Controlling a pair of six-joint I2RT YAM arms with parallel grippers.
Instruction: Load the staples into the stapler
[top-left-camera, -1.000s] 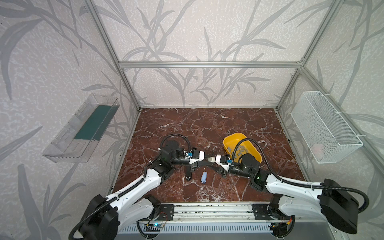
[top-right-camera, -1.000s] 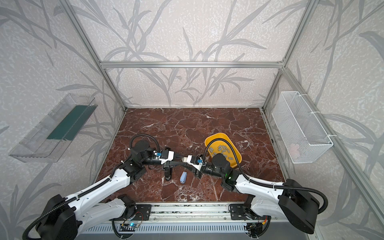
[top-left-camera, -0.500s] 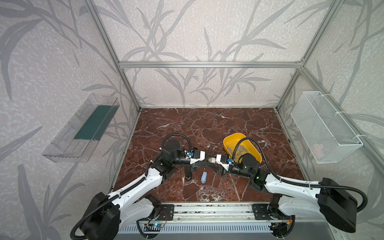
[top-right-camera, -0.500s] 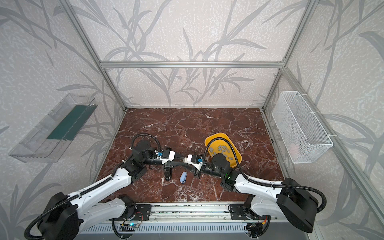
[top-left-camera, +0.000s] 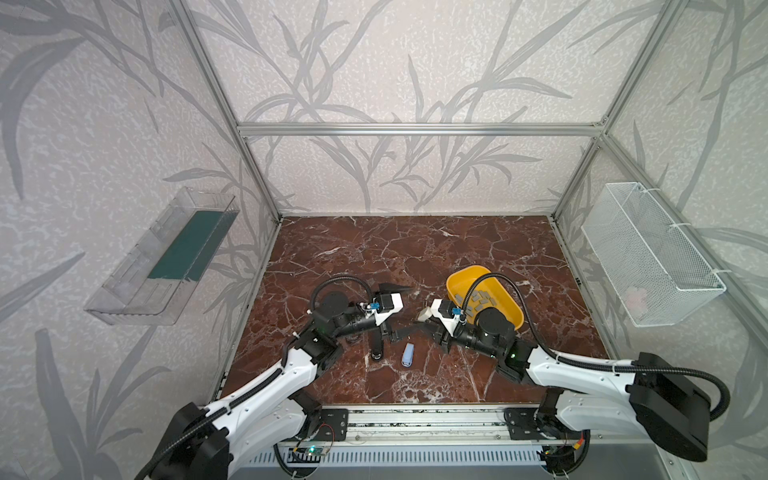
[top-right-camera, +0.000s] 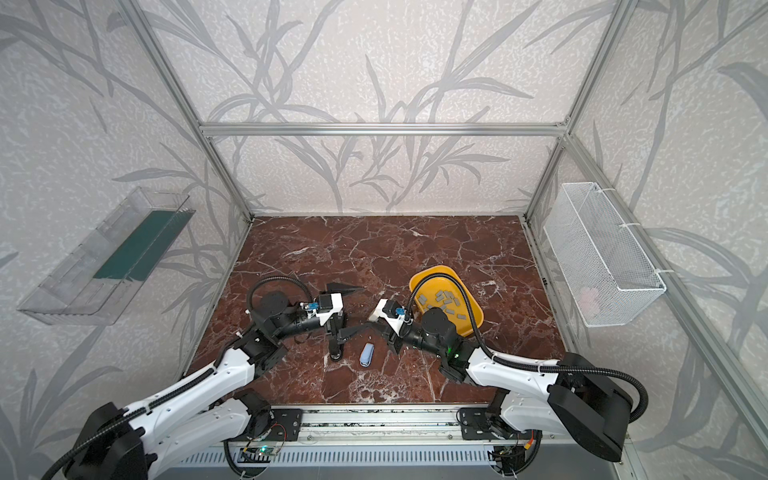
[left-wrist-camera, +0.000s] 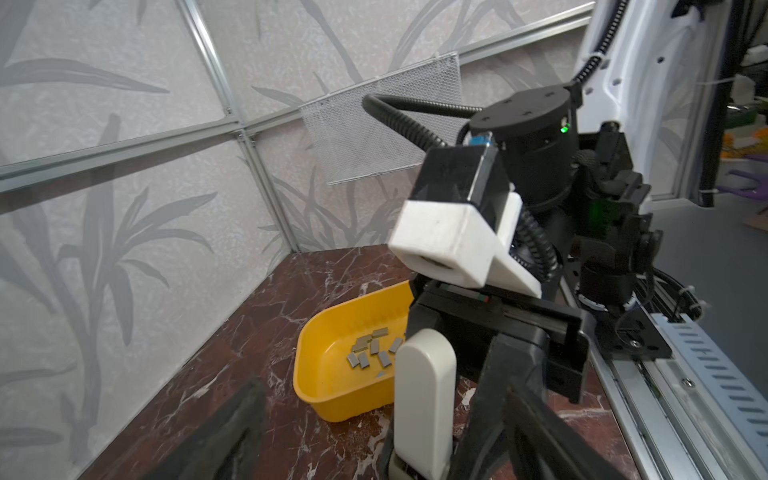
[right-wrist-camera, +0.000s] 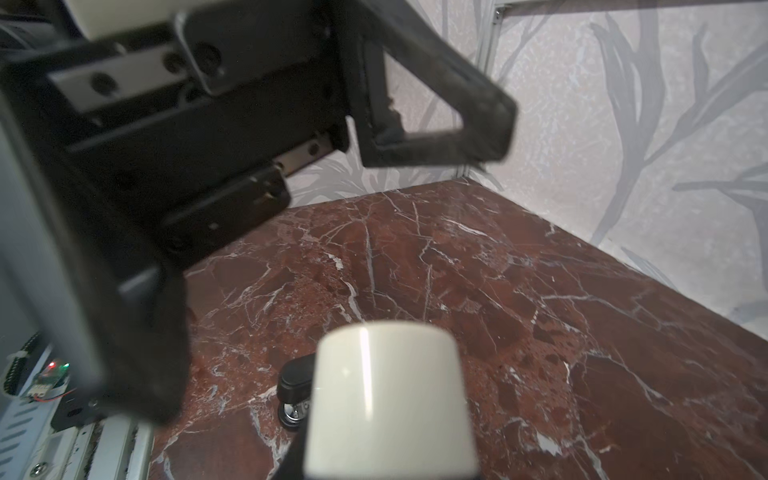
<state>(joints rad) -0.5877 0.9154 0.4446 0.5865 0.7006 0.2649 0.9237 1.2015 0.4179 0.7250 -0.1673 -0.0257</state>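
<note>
white stapler (left-wrist-camera: 424, 399): clamped in right gripper (top-left-camera: 409, 330) fingers. left gripper (top-left-camera: 402, 312) fingers spread wide. staples (top-left-camera: 478, 300) loose in yellow tub (top-left-camera: 461, 279).

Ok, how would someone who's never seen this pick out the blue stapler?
Start at the red-brown marble tabletop and look toward its front edge, midway across. The pale blue stapler lies flat there. Colour sets it apart from the black stapler just left of it in a top view and from the cream stapler nearby.
</note>
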